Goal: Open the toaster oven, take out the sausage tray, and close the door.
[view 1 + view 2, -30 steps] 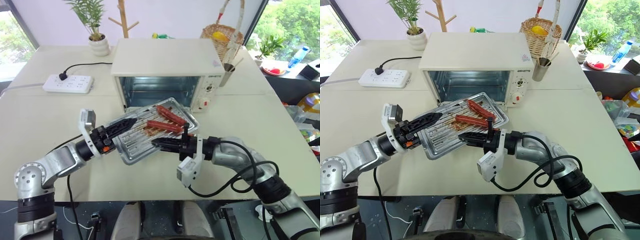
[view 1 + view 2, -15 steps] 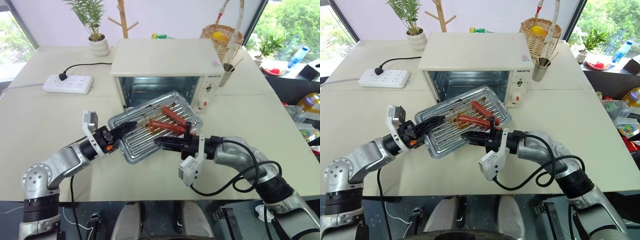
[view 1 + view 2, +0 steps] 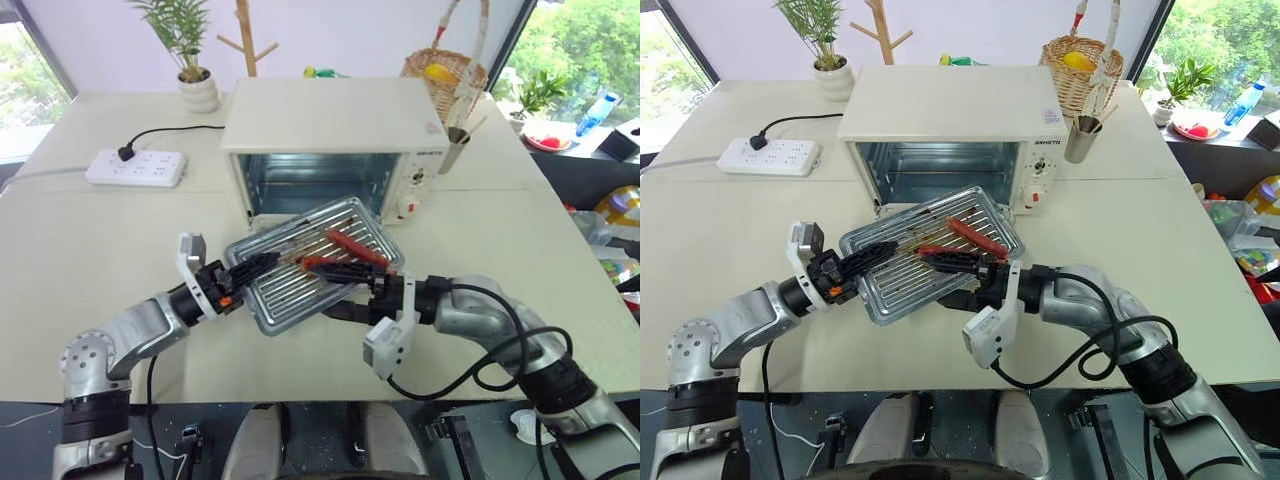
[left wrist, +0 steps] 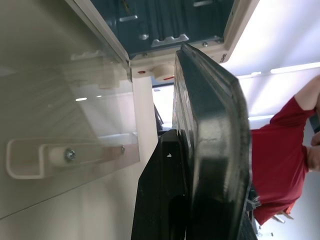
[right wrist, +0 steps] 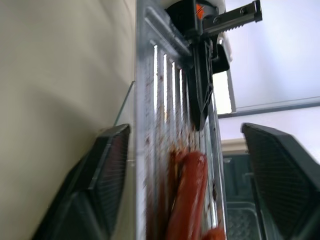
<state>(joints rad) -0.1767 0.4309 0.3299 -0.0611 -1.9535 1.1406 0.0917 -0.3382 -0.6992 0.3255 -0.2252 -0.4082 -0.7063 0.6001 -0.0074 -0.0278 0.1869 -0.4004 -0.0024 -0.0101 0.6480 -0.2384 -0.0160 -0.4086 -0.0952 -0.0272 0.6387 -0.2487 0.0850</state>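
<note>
The cream toaster oven stands open, its cavity bare. Its glass door lies folded down, mostly hidden under the tray. The silver sausage tray hangs tilted in front of the oven, with reddish sausages at its right end. My left gripper is shut on the tray's left rim. My right gripper is open, with one finger above and one below the tray's near right edge. The right wrist view shows its pads apart on either side of the tray.
A white power strip and a potted plant sit at the back left. A wicker basket and a metal cup stand right of the oven. A person in red is beyond the table.
My left gripper closed on the tray's left rim. My right gripper opened and let go of the near edge. The tray tilted and shifted slightly right.
</note>
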